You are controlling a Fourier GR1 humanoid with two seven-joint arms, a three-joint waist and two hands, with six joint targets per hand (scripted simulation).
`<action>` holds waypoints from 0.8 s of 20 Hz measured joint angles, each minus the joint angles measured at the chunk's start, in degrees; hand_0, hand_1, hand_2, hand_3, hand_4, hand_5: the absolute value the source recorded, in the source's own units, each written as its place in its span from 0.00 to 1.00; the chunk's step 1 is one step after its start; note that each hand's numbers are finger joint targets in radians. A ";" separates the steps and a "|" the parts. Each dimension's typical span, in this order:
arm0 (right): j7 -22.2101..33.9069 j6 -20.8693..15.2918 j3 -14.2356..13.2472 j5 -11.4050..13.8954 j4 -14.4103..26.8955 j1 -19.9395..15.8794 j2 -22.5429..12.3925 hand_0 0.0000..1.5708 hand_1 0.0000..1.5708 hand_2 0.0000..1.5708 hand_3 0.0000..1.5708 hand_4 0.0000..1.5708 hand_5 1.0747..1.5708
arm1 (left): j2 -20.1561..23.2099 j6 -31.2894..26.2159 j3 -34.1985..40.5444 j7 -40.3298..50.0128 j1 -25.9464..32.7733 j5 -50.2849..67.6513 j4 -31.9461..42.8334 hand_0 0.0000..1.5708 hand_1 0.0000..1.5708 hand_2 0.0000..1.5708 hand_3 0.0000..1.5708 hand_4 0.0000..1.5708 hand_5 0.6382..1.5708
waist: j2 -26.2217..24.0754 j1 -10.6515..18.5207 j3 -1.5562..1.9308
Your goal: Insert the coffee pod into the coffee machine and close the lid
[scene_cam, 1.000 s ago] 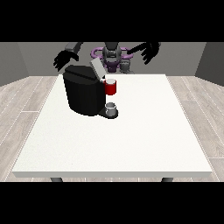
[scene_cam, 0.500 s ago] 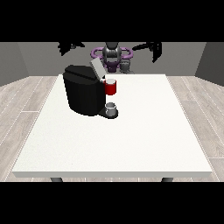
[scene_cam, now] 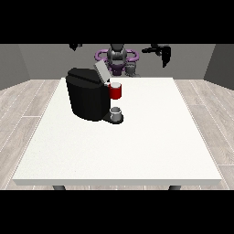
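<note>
Two raised: my robot hand at the view's right and my robot hand at the view's left, both behind the coffee machine, touching nothing
Fingers: released or clenched, I cannot tell
Pod: I judge it light, stiff, smooth; pinch its sides
Grey thing: on the machine's base, a cup
Lid: tilted up

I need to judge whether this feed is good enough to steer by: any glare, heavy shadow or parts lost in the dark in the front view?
Front view: the white table is evenly lit with no glare. The black coffee machine shows little surface detail, though its raised lid and the red thing at the machine stand out. The hand at the view's right is dark and its fingers are hard to read; the hand at the view's left is cut by the top edge.
</note>
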 measured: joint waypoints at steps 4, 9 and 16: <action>-0.40 1.26 0.30 0.88 0.94 -2.24 -0.90 0.00 0.00 0.00 0.00 0.10 1.00 | -1.27 -0.46 -1.75 0.62 2.76 1.54 -4.51 0.00 0.00 0.00 0.00 0.14 1.00 | 1.53 1.92 -0.01; -1.21 1.88 0.68 1.96 3.13 -5.28 -0.53 0.00 0.00 0.00 0.00 0.00 1.00 | -1.44 -1.28 -3.94 2.21 6.25 4.20 -11.21 0.00 0.00 0.00 0.00 0.00 1.00 | 4.24 3.09 0.01; -1.66 3.17 -2.01 0.31 8.49 -10.37 -0.80 0.00 0.00 0.00 0.00 0.00 1.00 | -1.88 -0.12 -6.85 4.90 10.57 7.90 -19.49 0.00 0.00 0.00 0.00 0.00 1.00 | 8.03 4.16 0.00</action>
